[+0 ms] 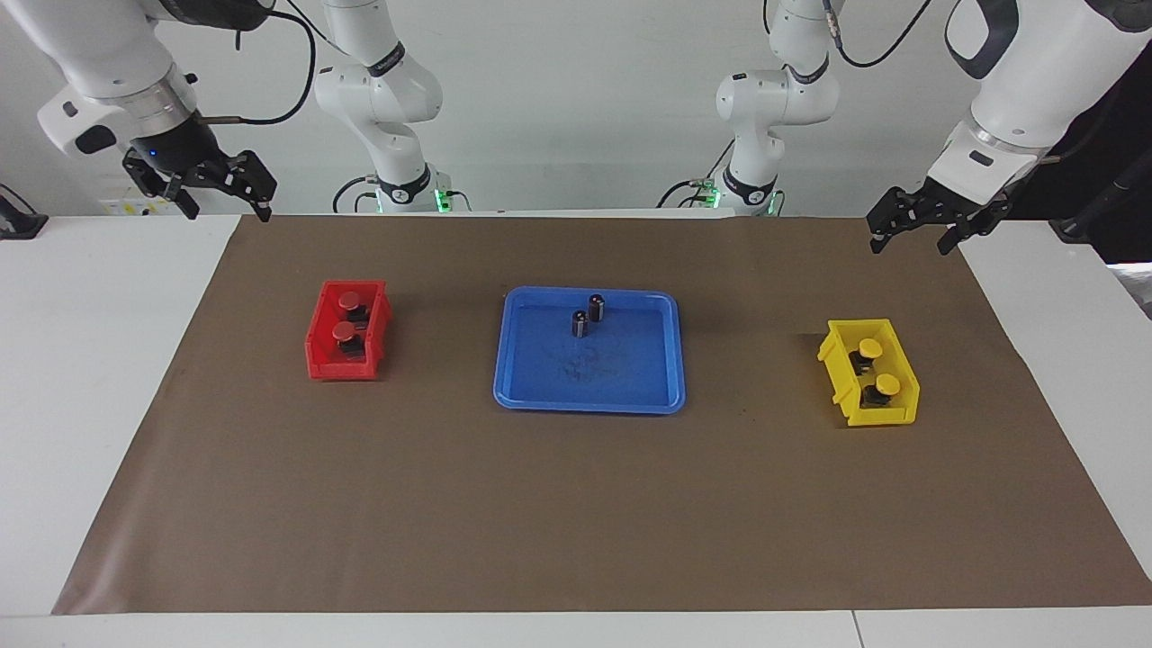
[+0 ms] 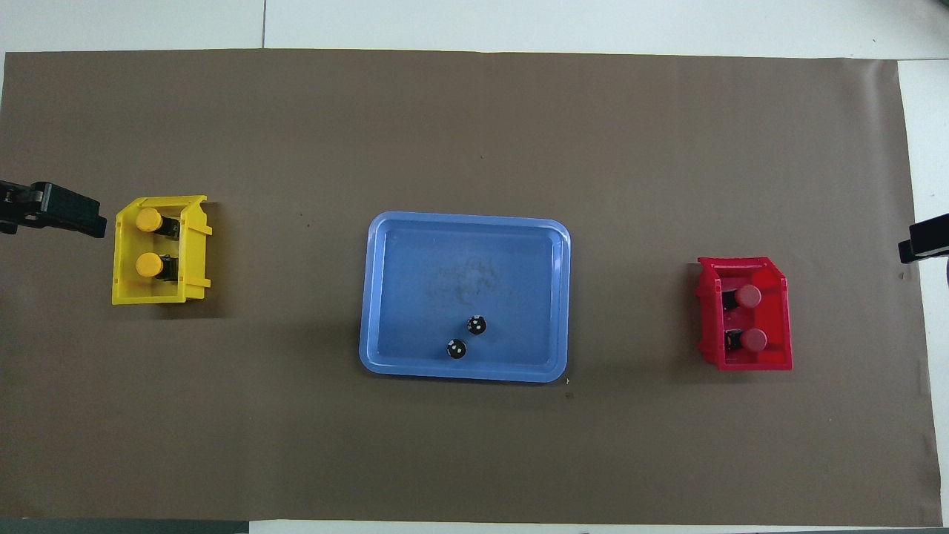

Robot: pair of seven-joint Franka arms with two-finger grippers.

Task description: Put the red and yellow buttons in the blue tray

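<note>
The blue tray lies mid-table on the brown mat. Two red buttons sit in the small red bin toward the right arm's end. Two yellow buttons sit in the small yellow bin toward the left arm's end. My right gripper is open and empty, raised by the middle of the mat's right edge. My left gripper is open and empty, raised by the middle of the mat's left edge. Both arms wait.
Two dark cylinders without coloured caps stand in the tray, at its side nearer the robots. The brown mat covers most of the white table.
</note>
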